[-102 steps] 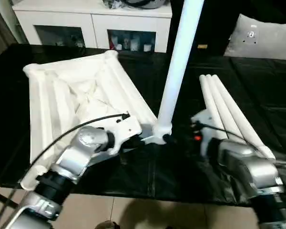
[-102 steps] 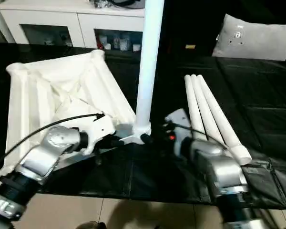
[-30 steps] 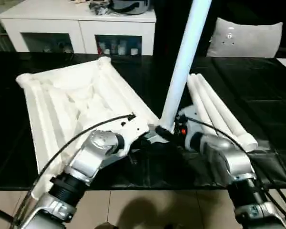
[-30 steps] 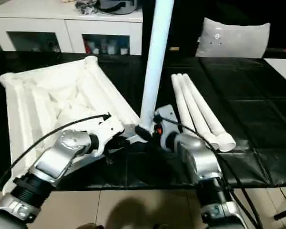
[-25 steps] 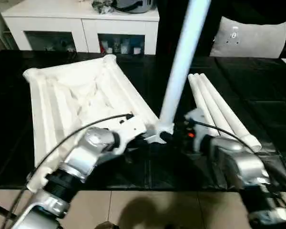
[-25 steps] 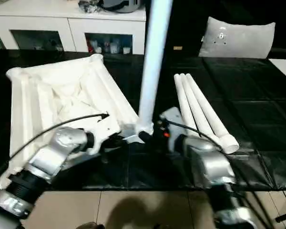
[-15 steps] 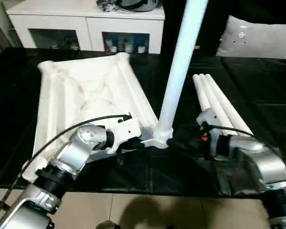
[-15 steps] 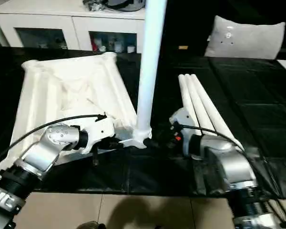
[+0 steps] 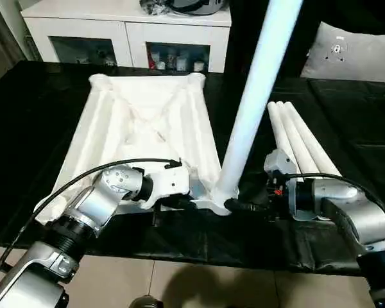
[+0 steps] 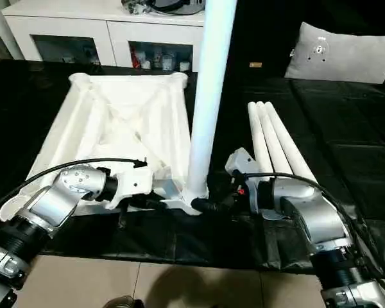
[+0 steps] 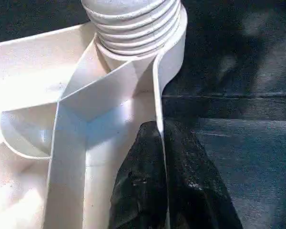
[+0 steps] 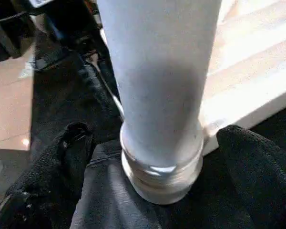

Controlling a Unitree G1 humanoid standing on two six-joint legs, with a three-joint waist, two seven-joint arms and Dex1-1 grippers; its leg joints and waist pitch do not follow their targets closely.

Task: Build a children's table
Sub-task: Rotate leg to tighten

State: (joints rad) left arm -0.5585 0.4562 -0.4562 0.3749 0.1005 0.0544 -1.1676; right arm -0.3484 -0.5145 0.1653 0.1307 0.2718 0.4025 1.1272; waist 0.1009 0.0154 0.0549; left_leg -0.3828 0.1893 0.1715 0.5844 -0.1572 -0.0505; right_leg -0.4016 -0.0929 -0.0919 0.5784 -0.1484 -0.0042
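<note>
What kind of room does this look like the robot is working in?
Probably a home-style room or a lab staged as one: a white sideboard with glass-fronted shelves stands behind the black-covered work table, and a grey cushion lies at its far edge.

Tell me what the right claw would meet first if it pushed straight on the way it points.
Most likely the base of the upright leg, which stands between the open fingers of the right claw at the top's corner socket; depth is unclear.
</note>
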